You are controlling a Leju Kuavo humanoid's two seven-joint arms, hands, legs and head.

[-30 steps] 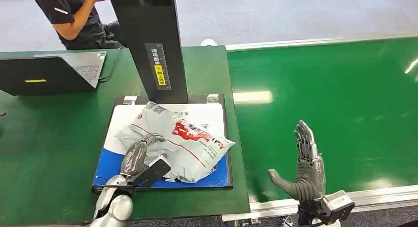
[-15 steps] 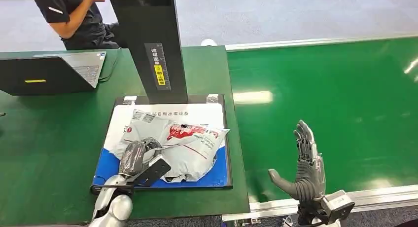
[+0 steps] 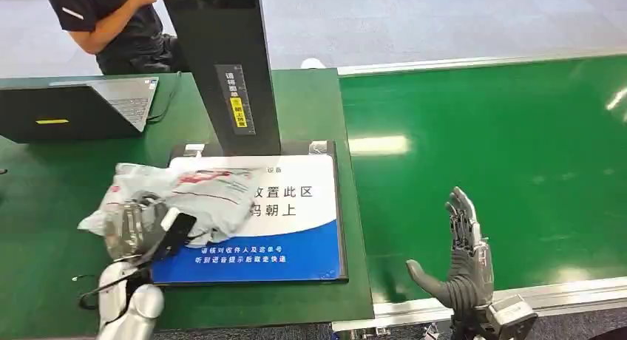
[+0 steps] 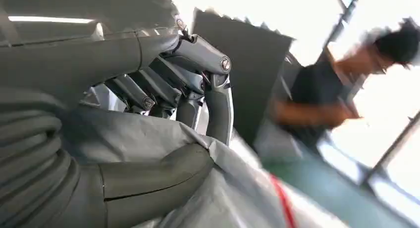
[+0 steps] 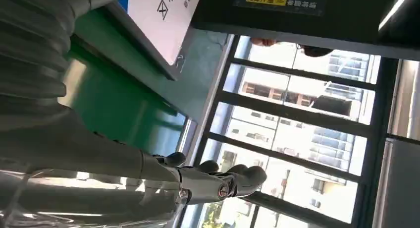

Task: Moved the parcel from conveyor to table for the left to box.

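Gripping the crumpled grey plastic mailer parcel (image 3: 177, 194) with red print, your left hand (image 3: 133, 227) has thumb and fingers (image 4: 218, 106) wrapped into its film. The parcel sits over the left edge of the white-and-blue printed placement mat (image 3: 285, 222), partly on the mat and partly over the green table (image 3: 44, 207). Your right hand (image 3: 462, 262) stands upright above the green conveyor belt (image 3: 503, 148), fingers spread, holding nothing. A tall black scanner column (image 3: 222, 59) rises just behind the mat. A dark open laptop (image 3: 78, 107) lies at the table's far left, with a person in a dark shirt (image 3: 111, 22) behind it.
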